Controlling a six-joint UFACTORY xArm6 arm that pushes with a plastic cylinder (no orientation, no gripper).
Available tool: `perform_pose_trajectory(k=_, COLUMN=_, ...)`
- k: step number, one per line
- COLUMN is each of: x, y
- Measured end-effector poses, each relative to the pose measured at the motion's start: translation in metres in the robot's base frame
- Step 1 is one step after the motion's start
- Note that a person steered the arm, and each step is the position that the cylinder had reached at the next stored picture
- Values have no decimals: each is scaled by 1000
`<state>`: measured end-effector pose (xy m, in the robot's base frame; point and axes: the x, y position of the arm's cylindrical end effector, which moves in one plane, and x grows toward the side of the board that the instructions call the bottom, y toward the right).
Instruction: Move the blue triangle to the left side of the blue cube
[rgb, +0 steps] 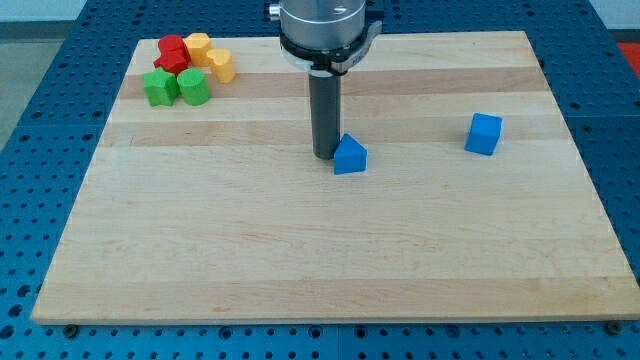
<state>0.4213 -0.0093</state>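
Wooden board (300, 250) on blue pegboard table (40, 60), my tip (324, 155) touching blue triangle (350, 156)

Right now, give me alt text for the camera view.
My tip touches the blue triangle from the view's left, mid-board; the blue cube sits apart at the right. Red, yellow and green blocks cluster top left.

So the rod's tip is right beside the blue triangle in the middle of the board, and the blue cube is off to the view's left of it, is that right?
Not quite. The camera view shows the blue cube to the view's right of the blue triangle, not its left. The rest holds: my tip is right beside the triangle, at its left edge, near the middle of the board.
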Motion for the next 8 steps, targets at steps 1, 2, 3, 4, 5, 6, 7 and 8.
perform_pose_trajectory(k=1, x=6, y=-22)
perform_pose_trajectory(k=2, x=14, y=-28)
perform_pose_trajectory(k=3, x=14, y=-27)
perform_pose_trajectory(k=4, x=18, y=-3)
perform_pose_trajectory(k=5, x=18, y=15)
perform_pose_trajectory(k=6, x=18, y=21)
perform_pose_trajectory(k=7, x=25, y=32)
perform_pose_trajectory(k=8, x=30, y=44)
